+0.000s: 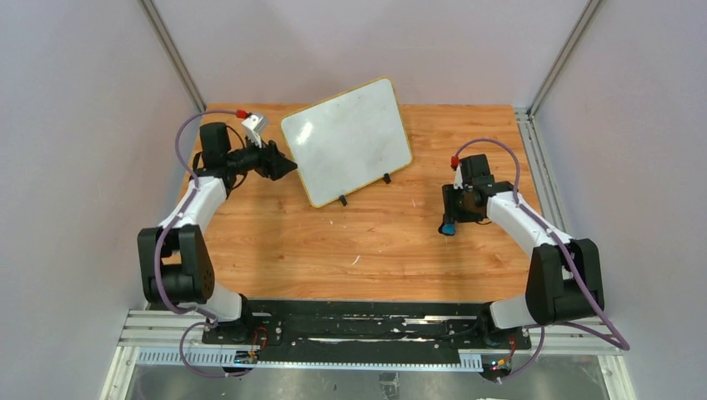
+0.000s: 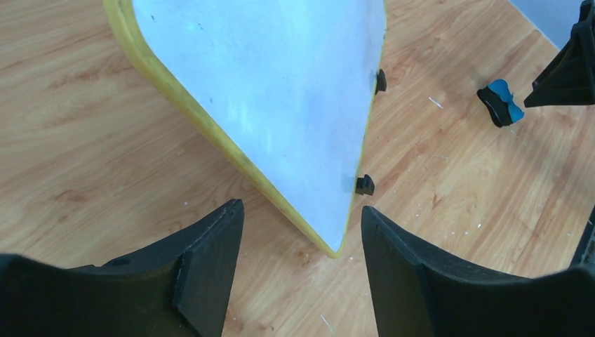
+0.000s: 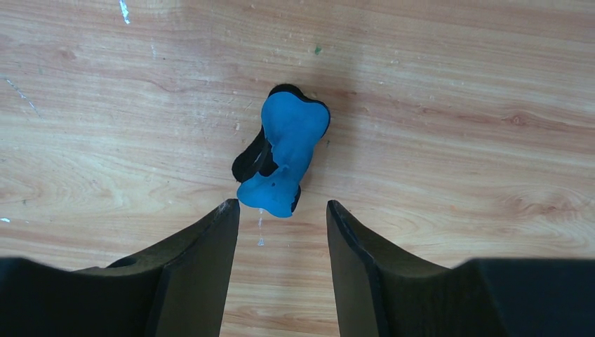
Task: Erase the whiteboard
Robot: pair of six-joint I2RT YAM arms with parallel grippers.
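Note:
The whiteboard [image 1: 346, 140] with a yellow frame and two small black feet lies tilted on the wooden table at the back centre. Its white face shows no clear red marks. It also shows in the left wrist view [image 2: 273, 91]. My left gripper [image 1: 288, 166] is open and empty, just left of the board's near-left corner [image 2: 335, 249]. A blue and black eraser [image 3: 281, 161] lies on the table. It also shows in the top view [image 1: 449, 227] and the left wrist view [image 2: 501, 102]. My right gripper [image 3: 282, 210] is open and empty, just above the eraser.
The table [image 1: 367, 250] is wood, with small white specks. Metal rails [image 1: 528, 150] run along the right edge. Grey walls stand behind and at both sides. The arms' base plate [image 1: 358, 321] lies at the near edge.

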